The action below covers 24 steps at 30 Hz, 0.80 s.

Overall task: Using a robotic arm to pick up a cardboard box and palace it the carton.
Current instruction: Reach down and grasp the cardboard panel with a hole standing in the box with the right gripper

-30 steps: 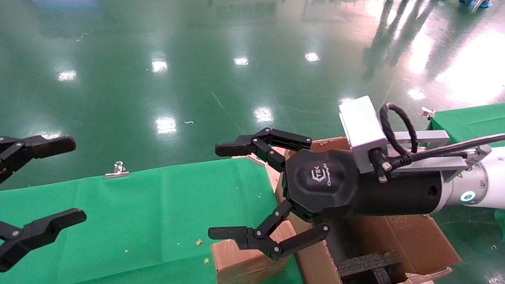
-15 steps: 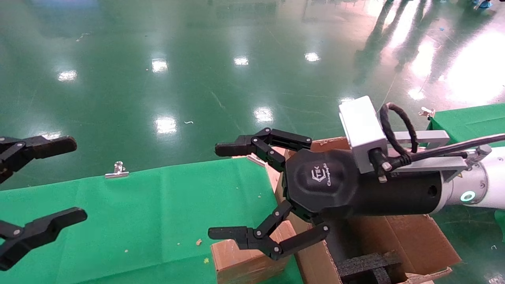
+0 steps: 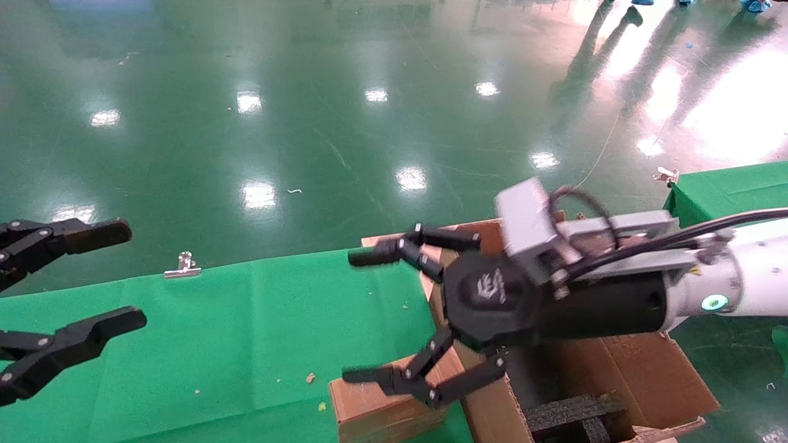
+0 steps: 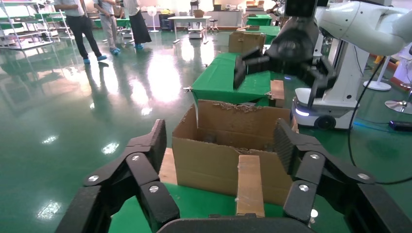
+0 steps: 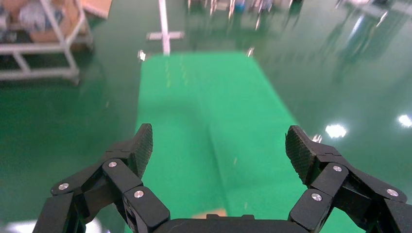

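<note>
My right arm, the white robotic arm (image 3: 751, 283), reaches in from the right. Its gripper (image 3: 358, 315) is open and empty, with the lower fingers just over the cardboard box (image 3: 363, 413). This small brown box stands on the green cloth against the carton's (image 3: 646, 375) left wall. The carton is open, with ragged flaps and black foam (image 3: 572, 413) inside. In the left wrist view the box (image 4: 250, 182) leans on the carton (image 4: 214, 162), with the right gripper (image 4: 284, 60) above. My left gripper (image 3: 126, 274) is open and empty at the far left.
The green cloth table (image 3: 234, 344) ends at a far edge held by a metal clip (image 3: 183, 266), with glossy green floor beyond. Another green table (image 3: 732, 184) stands at the right. A white robot base (image 4: 335, 92) and people (image 4: 85, 26) show in the left wrist view.
My right gripper has dropped and tilted down toward the small box, with the camera block moving left and lower. My left gripper has shifted slightly right, with its fingers a little closer together.
</note>
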Available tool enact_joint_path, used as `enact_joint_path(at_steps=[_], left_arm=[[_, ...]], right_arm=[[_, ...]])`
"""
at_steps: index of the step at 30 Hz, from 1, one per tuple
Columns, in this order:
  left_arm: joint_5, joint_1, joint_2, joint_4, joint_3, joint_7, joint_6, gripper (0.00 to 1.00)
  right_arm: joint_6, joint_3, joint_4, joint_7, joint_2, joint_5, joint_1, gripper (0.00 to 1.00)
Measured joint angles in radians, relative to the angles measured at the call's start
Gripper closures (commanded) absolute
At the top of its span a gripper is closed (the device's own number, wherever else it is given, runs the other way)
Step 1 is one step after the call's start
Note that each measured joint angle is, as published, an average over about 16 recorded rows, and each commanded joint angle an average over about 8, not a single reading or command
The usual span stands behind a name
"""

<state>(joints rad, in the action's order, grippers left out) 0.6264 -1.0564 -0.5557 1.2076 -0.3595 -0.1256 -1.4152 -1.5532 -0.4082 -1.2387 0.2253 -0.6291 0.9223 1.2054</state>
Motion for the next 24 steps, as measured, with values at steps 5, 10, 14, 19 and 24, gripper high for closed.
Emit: enact_joint_path(at_steps=[5,10,14,19,24], left_arm=[[0.0,0.0,0.0,0.0,0.0,0.0,0.0,1.0],[0.0,0.0,0.0,0.0,0.0,0.0,0.0,1.0],[0.0,0.0,0.0,0.0,0.0,0.0,0.0,1.0],[0.0,0.0,0.0,0.0,0.0,0.0,0.0,1.0],[0.0,0.0,0.0,0.0,0.0,0.0,0.0,1.0]], right_arm=[[-0.025,-0.103,0.021,0.02,-0.027,0.109,0.092,0.0],[-0.035,-0.222,0.049,0.024,-0.063,0.206,0.185,0.0],[-0.036,-0.319,0.079,0.014,-0.097,0.272,0.256,0.0],[-0.035,-0.435,0.126,-0.015,-0.146,0.349,0.343,0.0],[-0.034,-0.544,0.176,-0.052,-0.201,0.415,0.424,0.0]])
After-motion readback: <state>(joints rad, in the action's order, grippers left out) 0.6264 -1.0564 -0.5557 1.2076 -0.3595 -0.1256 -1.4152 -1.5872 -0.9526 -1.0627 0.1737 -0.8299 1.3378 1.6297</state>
